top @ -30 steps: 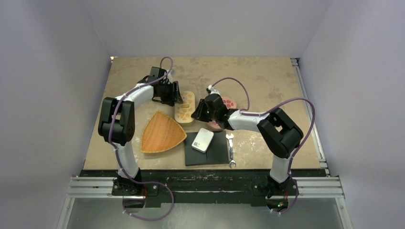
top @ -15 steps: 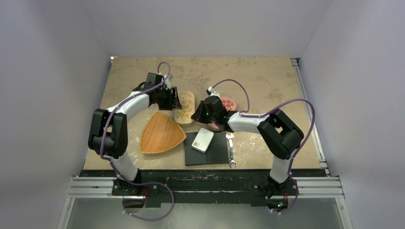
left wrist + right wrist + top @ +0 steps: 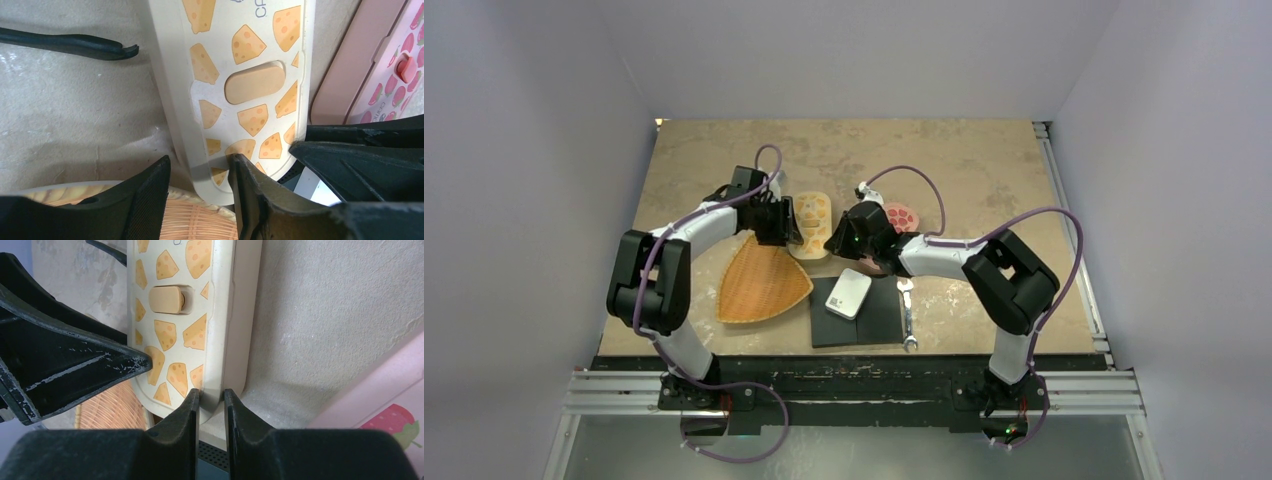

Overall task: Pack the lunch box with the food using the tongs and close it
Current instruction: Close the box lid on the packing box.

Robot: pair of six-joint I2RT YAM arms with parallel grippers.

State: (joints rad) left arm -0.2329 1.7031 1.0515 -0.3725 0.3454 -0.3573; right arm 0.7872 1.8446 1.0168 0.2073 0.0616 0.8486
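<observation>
A cream lunch box [image 3: 812, 222] with a cheese pattern lies shut, its tan latch [image 3: 255, 81] on top. My left gripper [image 3: 200, 172] stands open astride its near left corner; the right finger rests on the lid and the left finger is clear of the wall. My right gripper [image 3: 210, 395] is shut on the box's near right rim [image 3: 220, 340]. In the top view the two grippers [image 3: 782, 222] [image 3: 836, 240] flank the box. The black tongs [image 3: 70, 42] lie on the table left of the box. No food shows.
A woven fan-shaped basket [image 3: 759, 280] touches the box's near end. A pink strawberry-patterned box [image 3: 902, 215] lies to the right. Nearer the arms, a black mat [image 3: 879, 320] carries a white box [image 3: 849, 292], with a silver wrench [image 3: 908, 318] beside it.
My left gripper has slid along the box toward its near end and its jaws have narrowed. My right gripper has edged left onto the rim and closed a little.
</observation>
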